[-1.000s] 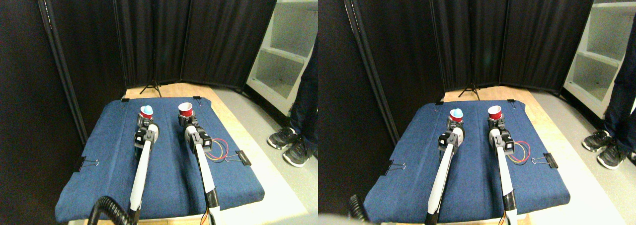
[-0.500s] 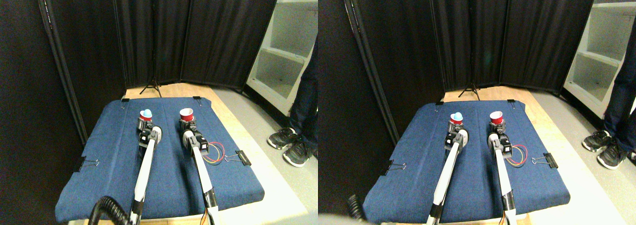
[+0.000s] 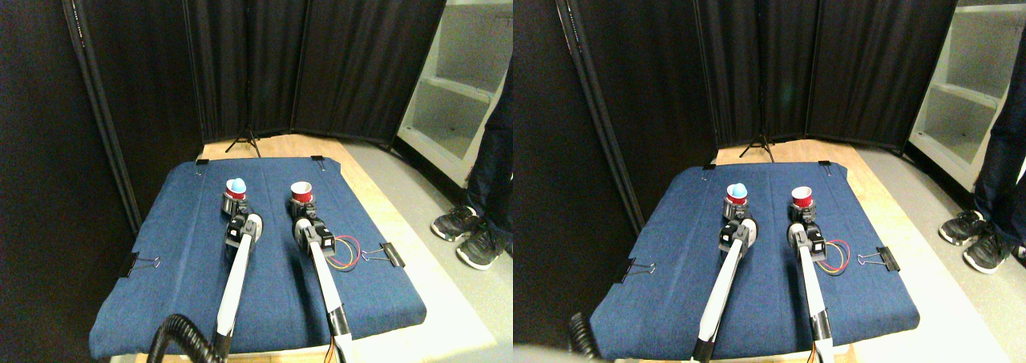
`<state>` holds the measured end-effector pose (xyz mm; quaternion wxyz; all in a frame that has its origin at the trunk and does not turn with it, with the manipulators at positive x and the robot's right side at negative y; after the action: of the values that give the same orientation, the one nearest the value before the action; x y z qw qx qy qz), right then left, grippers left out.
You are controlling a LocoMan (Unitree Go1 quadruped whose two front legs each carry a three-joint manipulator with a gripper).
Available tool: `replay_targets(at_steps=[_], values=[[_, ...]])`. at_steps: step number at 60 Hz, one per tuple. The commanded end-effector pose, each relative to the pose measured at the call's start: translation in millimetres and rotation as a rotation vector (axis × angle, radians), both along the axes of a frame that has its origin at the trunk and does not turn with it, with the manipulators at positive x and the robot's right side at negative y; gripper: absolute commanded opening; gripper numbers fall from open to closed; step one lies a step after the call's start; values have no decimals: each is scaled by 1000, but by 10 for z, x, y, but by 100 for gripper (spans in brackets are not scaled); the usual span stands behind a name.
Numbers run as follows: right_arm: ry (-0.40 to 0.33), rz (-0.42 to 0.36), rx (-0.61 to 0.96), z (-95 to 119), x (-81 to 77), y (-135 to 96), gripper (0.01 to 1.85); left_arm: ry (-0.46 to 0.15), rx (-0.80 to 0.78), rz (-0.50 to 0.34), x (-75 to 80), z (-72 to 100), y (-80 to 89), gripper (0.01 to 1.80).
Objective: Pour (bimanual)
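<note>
Two small red cups stand over the far part of the blue cloth. The left cup has a light blue ball sitting in its mouth. White shows inside the right cup, with nothing visible in it. My left gripper is at the base of the left cup and shut on it. At the base of the right cup, my right gripper is shut on that one too. Both cups are upright and side by side, a hand's width apart. Whether they touch the cloth I cannot tell.
Binder clips pin the cloth at its edges. Red and yellow wires coil to the right of my right arm. Black curtains and a tripod close off the back. A white shelf and a person's shoes are on the right.
Both grippers have come down and slightly towards me, and the two cups have moved with them. The cups sit lower in the picture than a second ago.
</note>
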<state>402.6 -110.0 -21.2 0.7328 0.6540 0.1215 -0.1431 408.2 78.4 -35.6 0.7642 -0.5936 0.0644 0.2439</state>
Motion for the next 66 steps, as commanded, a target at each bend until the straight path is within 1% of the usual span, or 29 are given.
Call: replay_targets(at_steps=[1, 4, 7, 10, 14, 17, 18, 19, 20, 21, 22, 24, 27, 29, 30, 31, 34, 36, 38, 43, 53, 57, 60, 62, 66], values=[[8, -10, 0, -27, 6, -19, 33, 48, 29, 4, -57, -93, -11, 33], [22, -13, 12, -42, 12, -32, 33, 48, 27, 10, -58, -96, -3, 33], [36, 2, 2, -62, 25, -55, 34, 47, 32, 14, -59, -88, 0, 33], [64, -26, 11, -67, 19, -54, 37, 47, 50, 20, -65, -65, -8, 33], [81, 5, 22, -87, 25, -71, 42, 51, 64, 28, -71, -42, -11, 33], [95, 8, 14, -82, 14, -68, 46, 60, 67, 18, -74, -34, -9, 33], [103, 37, 16, -83, 12, -78, 52, 77, 78, 1, -83, -15, -9, 40], [107, 41, 16, -83, 13, -80, 53, 80, 80, 0, -86, -11, -11, 44], [107, 41, 16, -83, 13, -80, 53, 80, 80, 0, -86, -11, -11, 44], [113, 43, 17, -85, 16, -85, 59, 86, 84, 1, -90, -5, -14, 54], [115, 43, 17, -88, 18, -88, 62, 92, 88, -2, -89, -4, -12, 60], [126, 50, 26, -89, 16, -96, 77, 108, 92, -4, -95, 3, -15, 83], [134, 63, 23, -85, 12, -101, 87, 126, 83, -4, -101, 12, -17, 98], [143, 73, 13, -85, 8, -108, 103, 153, 64, -27, -96, 13, -12, 119], [145, 77, 8, -84, 7, -110, 107, 157, 60, -31, -96, 13, -12, 123], [145, 77, 8, -84, 7, -110, 107, 157, 60, -31, -96, 13, -12, 123], [157, 85, 10, -82, -1, -121, 132, 186, 89, -56, -73, 4, -10, 153], [158, 91, 13, -79, -7, -124, 142, 199, 113, -81, -67, 4, -14, 162], [166, 95, 23, -78, -7, -130, 151, 202, 117, -89, -54, -3, -13, 171], [164, 102, 18, -71, -11, -128, 151, 214, 129, -102, -31, -16, -4, 177], [154, 114, 5, -43, -9, -117, 150, 206, 140, -109, -43, 7, -17, 173], [151, 114, 4, -29, -10, -104, 152, 196, 144, -102, -51, 16, -18, 172], [142, 129, -6, -12, -16, -93, 151, 180, 129, -106, -66, 32, -18, 170], [132, 150, -23, 14, -27, -84, 151, 171, 129, -123, -88, 64, -14, 170], [122, 159, -25, 71, -49, -71, 148, 159, 134, -151, -120, 122, 5, 169]])
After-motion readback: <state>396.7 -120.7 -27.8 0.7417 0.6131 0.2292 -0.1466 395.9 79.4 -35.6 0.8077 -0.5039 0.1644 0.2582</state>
